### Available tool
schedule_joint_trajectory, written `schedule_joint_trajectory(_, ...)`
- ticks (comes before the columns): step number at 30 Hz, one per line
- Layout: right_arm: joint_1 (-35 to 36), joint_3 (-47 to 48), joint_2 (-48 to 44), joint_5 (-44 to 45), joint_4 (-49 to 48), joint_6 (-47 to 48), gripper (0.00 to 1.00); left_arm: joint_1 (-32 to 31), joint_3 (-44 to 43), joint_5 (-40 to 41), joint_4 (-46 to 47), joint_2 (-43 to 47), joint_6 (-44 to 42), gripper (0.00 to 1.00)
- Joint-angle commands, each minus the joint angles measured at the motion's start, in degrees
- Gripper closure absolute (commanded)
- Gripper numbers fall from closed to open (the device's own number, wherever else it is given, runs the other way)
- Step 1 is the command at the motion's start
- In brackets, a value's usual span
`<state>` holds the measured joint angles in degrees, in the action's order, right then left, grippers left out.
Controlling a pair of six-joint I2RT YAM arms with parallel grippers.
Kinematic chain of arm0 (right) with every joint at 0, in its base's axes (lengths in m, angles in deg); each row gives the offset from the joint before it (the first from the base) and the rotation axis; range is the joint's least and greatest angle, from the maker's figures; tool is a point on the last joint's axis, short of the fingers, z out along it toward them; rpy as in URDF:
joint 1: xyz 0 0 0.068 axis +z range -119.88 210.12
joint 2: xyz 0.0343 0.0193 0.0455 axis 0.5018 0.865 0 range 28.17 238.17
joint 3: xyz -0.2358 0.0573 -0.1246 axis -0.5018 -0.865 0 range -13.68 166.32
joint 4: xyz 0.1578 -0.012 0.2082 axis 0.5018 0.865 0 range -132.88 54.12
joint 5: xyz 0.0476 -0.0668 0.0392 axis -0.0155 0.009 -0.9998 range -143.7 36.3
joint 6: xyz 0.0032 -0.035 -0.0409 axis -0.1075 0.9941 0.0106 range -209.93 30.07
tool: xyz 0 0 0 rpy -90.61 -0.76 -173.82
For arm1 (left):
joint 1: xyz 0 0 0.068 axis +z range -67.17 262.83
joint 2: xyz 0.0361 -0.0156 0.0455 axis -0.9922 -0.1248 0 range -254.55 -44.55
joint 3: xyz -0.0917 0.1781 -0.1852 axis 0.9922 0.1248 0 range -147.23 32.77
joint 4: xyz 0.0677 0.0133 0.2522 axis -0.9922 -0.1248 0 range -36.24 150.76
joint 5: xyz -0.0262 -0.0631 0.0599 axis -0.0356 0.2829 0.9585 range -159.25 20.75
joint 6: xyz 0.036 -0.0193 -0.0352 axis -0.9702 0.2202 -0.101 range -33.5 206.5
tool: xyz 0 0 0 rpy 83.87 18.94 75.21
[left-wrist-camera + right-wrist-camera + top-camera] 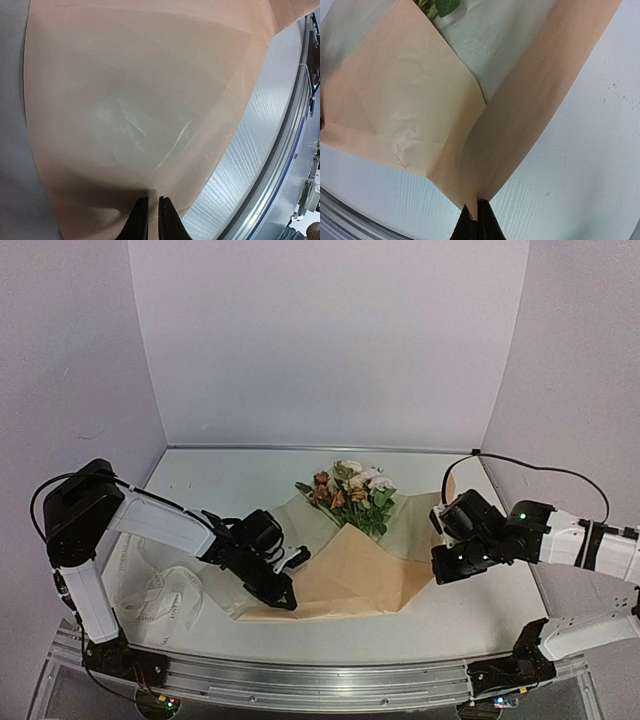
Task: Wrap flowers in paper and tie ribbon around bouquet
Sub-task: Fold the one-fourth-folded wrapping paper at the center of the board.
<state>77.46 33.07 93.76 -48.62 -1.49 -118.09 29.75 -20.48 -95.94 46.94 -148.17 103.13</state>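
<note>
The tan paper lies spread on the white table, and the flowers rest on its far part with their heads pointing away. My left gripper is down at the sheet's near left edge. In the left wrist view its fingertips stand almost together, with a raised fold of paper pinched between them. My right gripper holds the sheet's right corner lifted off the table. The right wrist view shows this gripper shut on the paper, with a green leaf at the top. The cream ribbon lies loose at the left.
A metal rail runs along the table's near edge, close to the left gripper, and shows again as the rail in the left wrist view. White walls enclose the table at the back and on both sides.
</note>
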Motion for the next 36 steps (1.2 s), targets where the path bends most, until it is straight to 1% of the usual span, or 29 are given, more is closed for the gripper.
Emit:
schedule_joint_trajectory(1,1.08,4.8,3.03,-1.65,-0.66,0.49,1.0,0.13,-1.51,3.51,1.05,-1.06,0.65,0.9)
schedule_joint_trajectory(6,1.26,10.06,9.39,-9.25,-4.43,-1.14,1.0,0.33,-1.0,3.58,1.39,-0.95,1.01,0.9)
schedule_joint_trajectory(10,1.15,13.39,16.41,-16.24,-9.82,-2.64,1.0,0.88,-0.5,3.1,2.0,-0.25,1.39,0.91)
schedule_joint_trajectory(15,1.14,17.04,23.88,-22.26,-13.78,-3.91,1.0,1.51,-0.36,2.68,2.02,0.6,1.47,0.9)
schedule_joint_trajectory(20,0.75,18.8,30.03,-25.64,-16.91,-5.24,1.0,2.12,-1.51,2.27,1.12,1.19,1.31,0.9)
schedule_joint_trajectory(24,0.09,19.36,33.93,-27.4,-19.24,-6.53,1.0,3.79,-2.1,0.06,1.2,2.45,1.92,0.88)
schedule_joint_trajectory(28,-0.36,19.93,37.24,-30.33,-21.93,-7.86,1.0,6.48,-3.7,-3.29,0.73,4.94,3.16,0.85)
schedule_joint_trajectory(33,-0.55,21.18,40.41,-32.0,-23.29,-8.29,1.0,10.91,-7.32,-6.95,0.94,6.7,5.86,0.78)
schedule_joint_trajectory(36,-0.71,21.58,41.55,-32.77,-23.76,-8.23,0.99,13.76,-10.1,-9.8,2.66,6.1,9.62,0.69)
